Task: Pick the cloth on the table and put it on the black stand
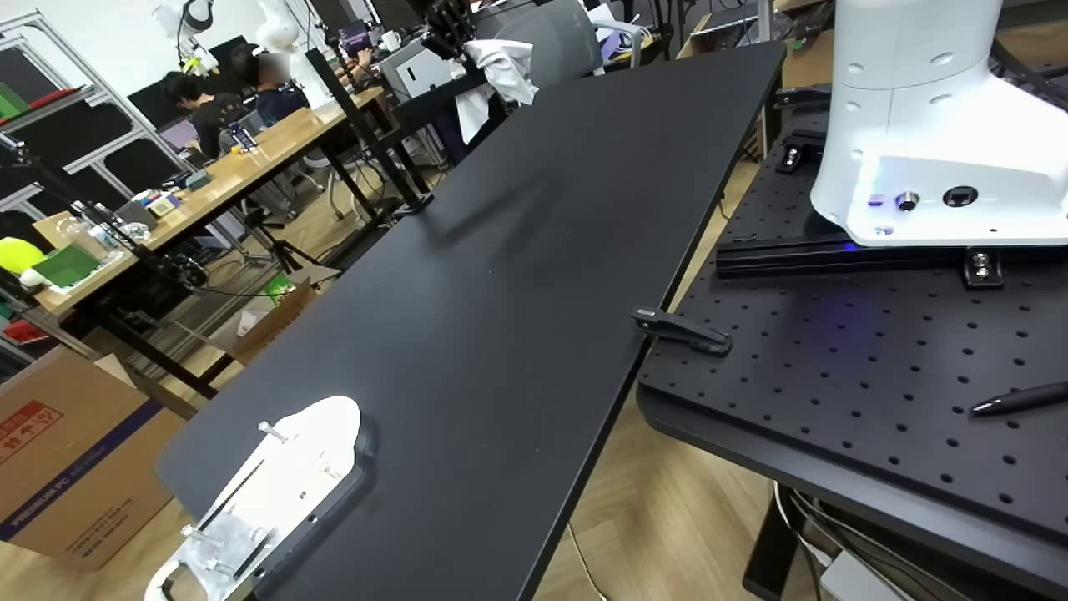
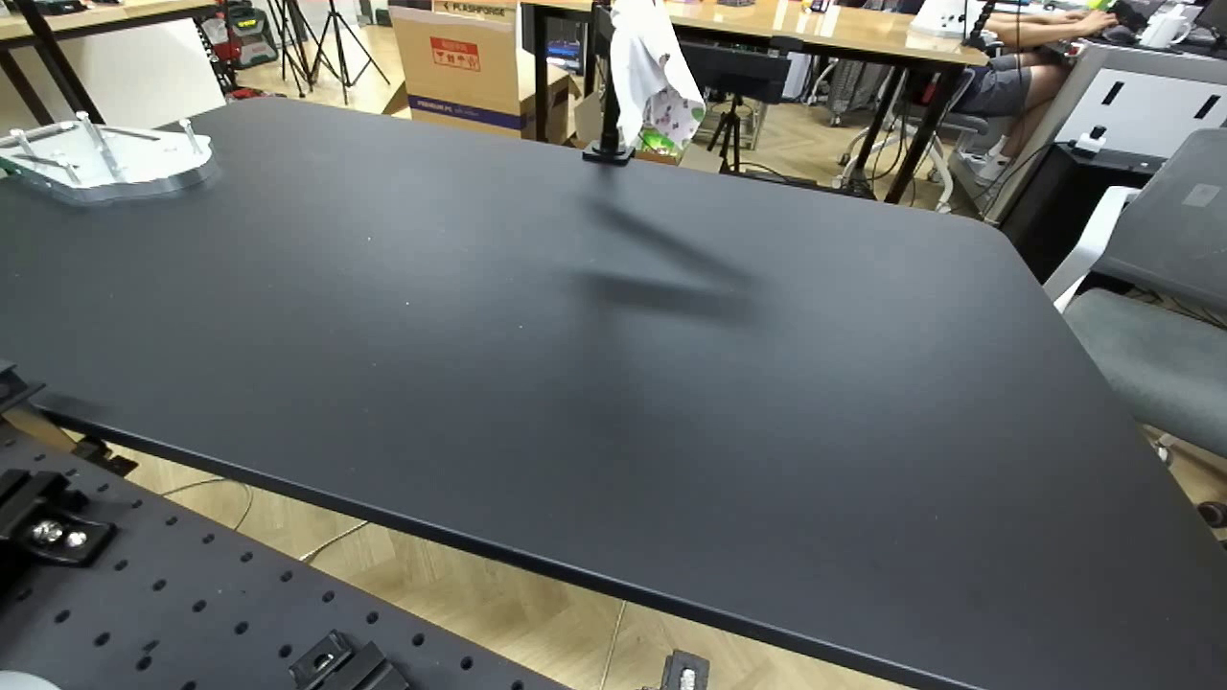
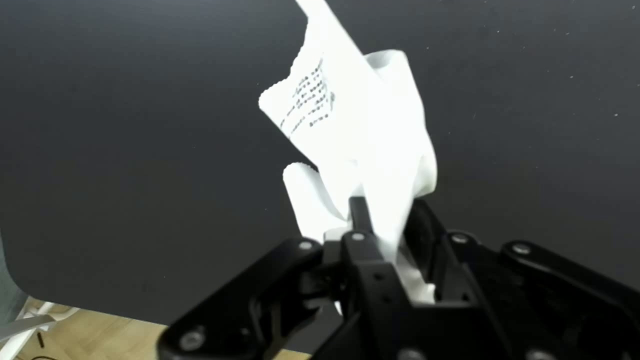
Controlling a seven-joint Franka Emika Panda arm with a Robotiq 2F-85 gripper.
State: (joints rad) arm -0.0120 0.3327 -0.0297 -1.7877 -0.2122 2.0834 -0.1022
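Note:
The white cloth (image 1: 509, 71) hangs in the air above the far end of the black table (image 1: 501, 334). It also shows in an exterior view (image 2: 652, 72), in front of part of the black stand (image 2: 610, 110). The stand (image 1: 355, 113) is an upright post with a side arm at the table's edge. My gripper (image 1: 457, 52) is at the top of the cloth, by the arm's end. In the wrist view, my gripper (image 3: 387, 215) is shut on the cloth (image 3: 360, 115), bunched between the fingers. I cannot tell whether the cloth touches the stand. The stand is out of the wrist view.
A white plate with pegs (image 1: 300, 467) lies at a table end, also in an exterior view (image 2: 115, 163). A black clamp (image 1: 684, 330) sits at the table edge by the robot base (image 1: 909, 125). Grey chairs (image 1: 551, 42) (image 2: 1150, 345) stand beyond the table end.

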